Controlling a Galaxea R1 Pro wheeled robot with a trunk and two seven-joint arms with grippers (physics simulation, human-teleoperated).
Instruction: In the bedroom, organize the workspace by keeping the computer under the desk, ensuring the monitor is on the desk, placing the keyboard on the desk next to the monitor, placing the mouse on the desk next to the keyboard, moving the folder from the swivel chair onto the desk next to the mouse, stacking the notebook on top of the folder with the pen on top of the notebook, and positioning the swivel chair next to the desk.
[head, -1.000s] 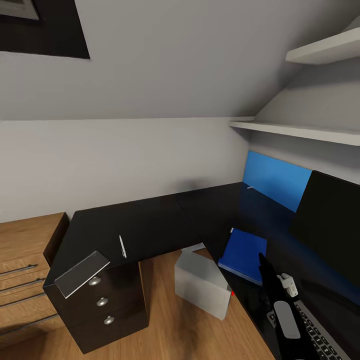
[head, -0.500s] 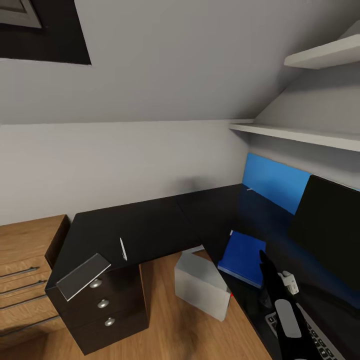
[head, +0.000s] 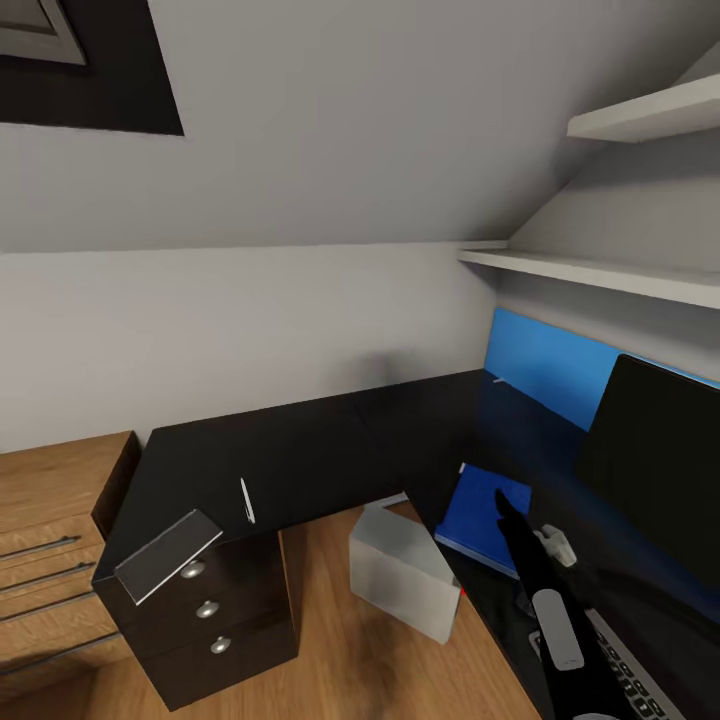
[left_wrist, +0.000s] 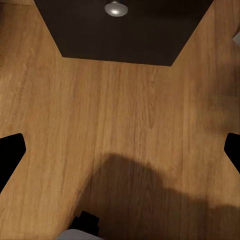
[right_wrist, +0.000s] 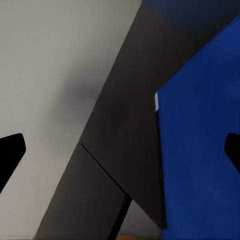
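Note:
The blue folder (head: 482, 508) lies on the black desk (head: 300, 450) beside the monitor (head: 655, 470), with the keyboard (head: 628, 682) nearer me. My right gripper (head: 506, 506) reaches over the folder (right_wrist: 200, 165) and is open (right_wrist: 120, 150), holding nothing. The dark notebook (head: 168, 553) overhangs the desk's left end, and the white pen (head: 245, 498) lies close by. On the floor in the desk's corner stands the computer (head: 400, 570). My left gripper (left_wrist: 120, 150) hangs open over the wood floor. The mouse is hidden and the swivel chair is out of view.
The desk's black drawer block (head: 210, 610) with round knobs (left_wrist: 116, 7) stands under the notebook. A light-wood drawer unit (head: 50, 520) is left of it. White wall shelves (head: 600, 268) hang above the monitor, under the sloped ceiling.
My right arm has reached forward and to the left, bringing the gripper farther over the folder. The view has shifted slightly; nothing on the desk has moved.

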